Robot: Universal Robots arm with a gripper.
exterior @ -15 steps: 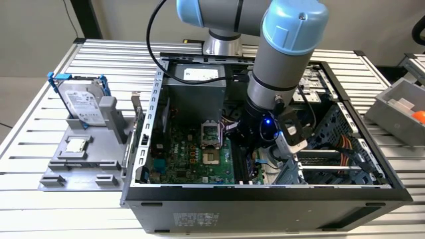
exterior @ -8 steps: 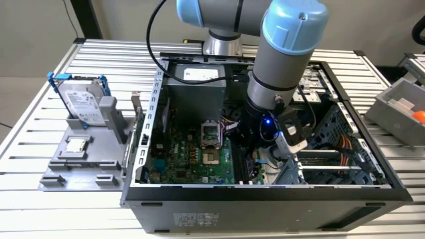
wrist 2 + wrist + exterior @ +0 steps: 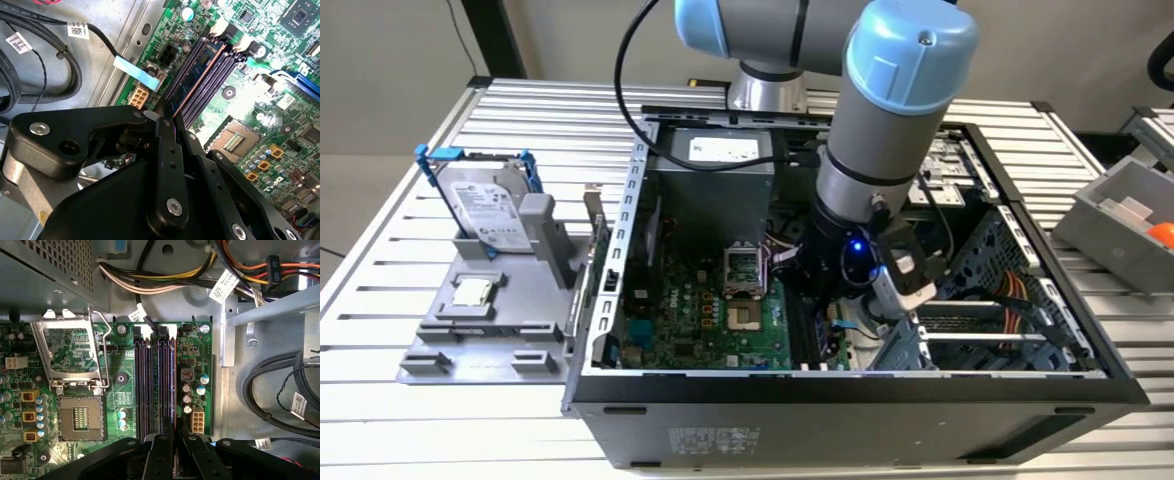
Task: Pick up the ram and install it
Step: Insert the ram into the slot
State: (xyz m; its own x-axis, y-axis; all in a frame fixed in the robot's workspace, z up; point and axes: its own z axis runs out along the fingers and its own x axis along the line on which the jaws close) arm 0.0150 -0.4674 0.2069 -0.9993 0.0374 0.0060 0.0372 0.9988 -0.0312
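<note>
In the exterior view, the grey and pale-blue robot arm reaches down into the open black computer case (image 3: 854, 385), its black gripper (image 3: 834, 300) low over the green motherboard (image 3: 700, 320), beside the open silver processor socket (image 3: 744, 268). Outside the case, towards the exterior view's left, a silver hard drive in a blue frame (image 3: 487, 205) stands on a grey holder (image 3: 494, 320). In the second wrist view, the ram (image 3: 196, 75), a long thin stick with a coppery lower edge and dark chips, stands on edge in one of the dark parallel memory slots (image 3: 212, 77), and the gripper's black fingers (image 3: 167, 150) close narrowly around its middle. In the first wrist view the fingers (image 3: 161, 452) meet about midway along the row of slots (image 3: 155, 382), pinched on the ram's thin edge. By my judgement the pick-up is done and the stick sits at its slot; whether it is fully pressed in and latched I cannot tell.
</note>
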